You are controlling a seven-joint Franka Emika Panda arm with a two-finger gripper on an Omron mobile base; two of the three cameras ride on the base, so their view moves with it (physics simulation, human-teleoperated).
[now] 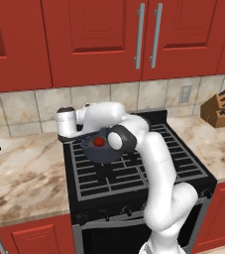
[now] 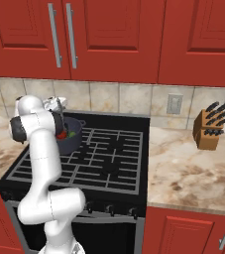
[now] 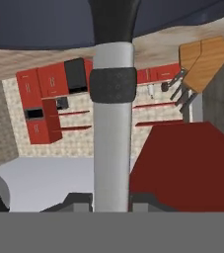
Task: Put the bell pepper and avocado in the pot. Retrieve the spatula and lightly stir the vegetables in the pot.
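Spatula (image 3: 112, 123), centre frame: rigid, light, smooth handle; jaws pinching it mid-shaft, blade end over pot (image 1: 104, 149) with bell pepper (image 1: 99, 142).

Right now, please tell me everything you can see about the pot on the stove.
The pot is round, dark grey-blue and metal-looking, with straight sides and a small loop handle on its rim. It stands upright on the black grate of the stove, at the rear left. Inside lie the red bell pepper and something green. The arm partly hides the pot in both base views. The shut gripper holds a grey handle that reaches into it.
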